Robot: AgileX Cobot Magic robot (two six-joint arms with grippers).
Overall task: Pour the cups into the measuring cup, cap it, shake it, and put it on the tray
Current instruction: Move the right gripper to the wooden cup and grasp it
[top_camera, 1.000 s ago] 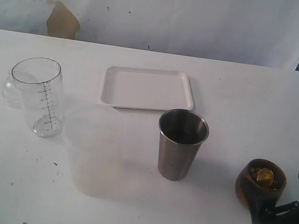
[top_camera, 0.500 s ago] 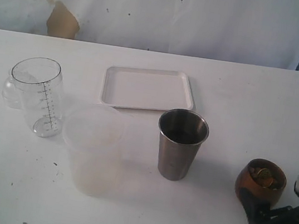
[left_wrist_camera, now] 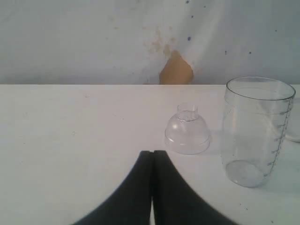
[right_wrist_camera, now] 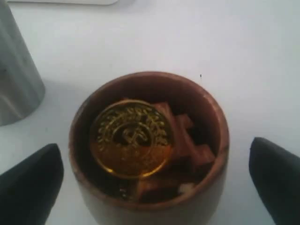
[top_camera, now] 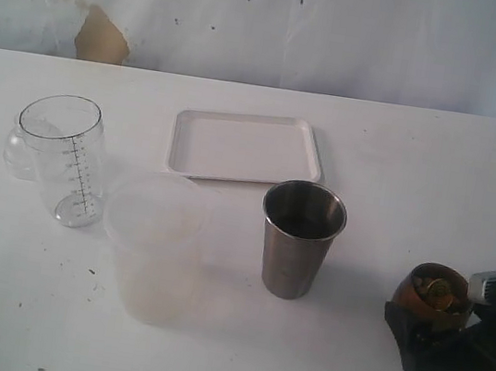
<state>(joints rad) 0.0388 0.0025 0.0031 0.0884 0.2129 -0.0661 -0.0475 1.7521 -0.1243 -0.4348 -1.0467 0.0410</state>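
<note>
The brown wooden cup (top_camera: 436, 290) stands at the right of the table, holding a gold coin (right_wrist_camera: 130, 139) and brown pieces. My right gripper (right_wrist_camera: 152, 180) is open, one black finger on each side of the cup's wall (right_wrist_camera: 154, 211), with a gap on both sides. The steel tumbler (top_camera: 299, 240) stands upright mid-table. At the left stands the clear measuring cup (top_camera: 63, 158) with its black scale, and its clear domed cap (left_wrist_camera: 187, 136) lies beside it. My left gripper (left_wrist_camera: 153, 153) is shut and empty, a little short of the cap. The white tray (top_camera: 244, 146) lies behind the tumbler.
A big frosted plastic tub (top_camera: 157, 247) stands between the measuring cup and the tumbler. A white wall with a brown patch (top_camera: 102, 35) backs the table. The right arm (top_camera: 486, 342) lies low over the table's right front corner.
My right gripper has moved in over the wooden cup, so its open fingers now straddle it. The cup, tumbler, tub and measuring cup have not moved.
</note>
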